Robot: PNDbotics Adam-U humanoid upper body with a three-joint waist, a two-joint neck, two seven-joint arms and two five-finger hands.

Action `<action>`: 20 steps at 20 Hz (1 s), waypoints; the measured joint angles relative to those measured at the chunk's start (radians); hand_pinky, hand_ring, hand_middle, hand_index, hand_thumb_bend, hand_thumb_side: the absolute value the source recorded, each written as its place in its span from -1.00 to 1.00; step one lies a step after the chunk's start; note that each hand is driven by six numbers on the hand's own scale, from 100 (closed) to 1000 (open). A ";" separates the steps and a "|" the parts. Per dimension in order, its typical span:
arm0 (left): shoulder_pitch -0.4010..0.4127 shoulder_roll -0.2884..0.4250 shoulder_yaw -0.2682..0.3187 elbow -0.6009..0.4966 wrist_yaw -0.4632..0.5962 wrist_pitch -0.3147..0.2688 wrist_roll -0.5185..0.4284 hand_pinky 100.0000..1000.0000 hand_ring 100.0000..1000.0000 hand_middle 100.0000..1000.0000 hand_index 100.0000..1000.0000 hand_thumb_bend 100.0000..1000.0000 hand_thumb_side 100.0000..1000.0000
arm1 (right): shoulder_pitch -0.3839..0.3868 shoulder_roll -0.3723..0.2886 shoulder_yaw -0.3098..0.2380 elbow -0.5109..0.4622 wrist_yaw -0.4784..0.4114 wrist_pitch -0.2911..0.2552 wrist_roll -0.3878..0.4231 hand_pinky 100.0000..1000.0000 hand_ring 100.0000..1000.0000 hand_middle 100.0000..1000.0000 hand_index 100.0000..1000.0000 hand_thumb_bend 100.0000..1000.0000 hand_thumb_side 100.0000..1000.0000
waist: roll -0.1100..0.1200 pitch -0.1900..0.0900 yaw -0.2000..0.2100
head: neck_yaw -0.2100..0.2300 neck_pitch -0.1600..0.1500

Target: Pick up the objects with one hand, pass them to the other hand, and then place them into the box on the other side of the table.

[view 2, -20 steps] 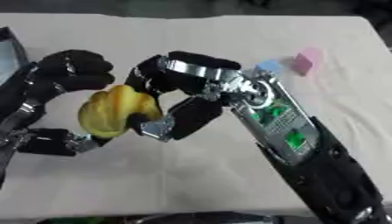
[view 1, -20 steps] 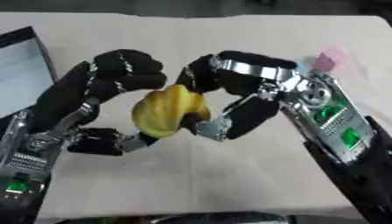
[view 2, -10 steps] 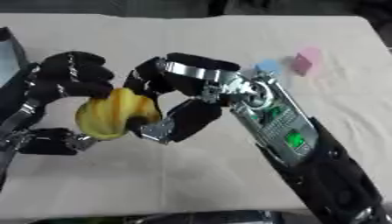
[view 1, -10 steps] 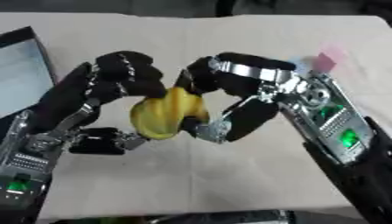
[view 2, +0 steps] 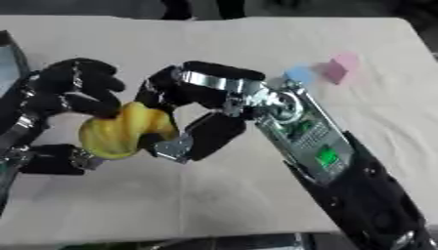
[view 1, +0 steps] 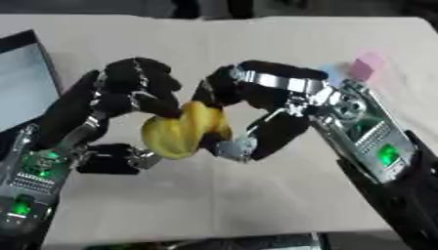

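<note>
Mid-desk handover: left hand (view 1: 128, 95) and right hand (view 1: 252, 97) both curl round the yellow object (view 1: 181, 132), box (view 1: 21, 80) at left edge.

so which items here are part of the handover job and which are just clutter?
In the job:
yellow object
left hand
right hand
box, at the table's left edge

Lying about:
pink block
light blue piece beside it
</note>
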 measured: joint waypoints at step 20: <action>0.000 0.000 0.000 -0.013 0.071 0.022 0.064 0.43 0.02 -0.30 -0.11 -1.00 -1.00 | 0.010 0.000 -0.009 0.000 -0.112 -0.039 0.002 0.67 0.14 0.58 0.71 0.32 0.33 | 0.000 0.000 0.000 | -0.004 0.000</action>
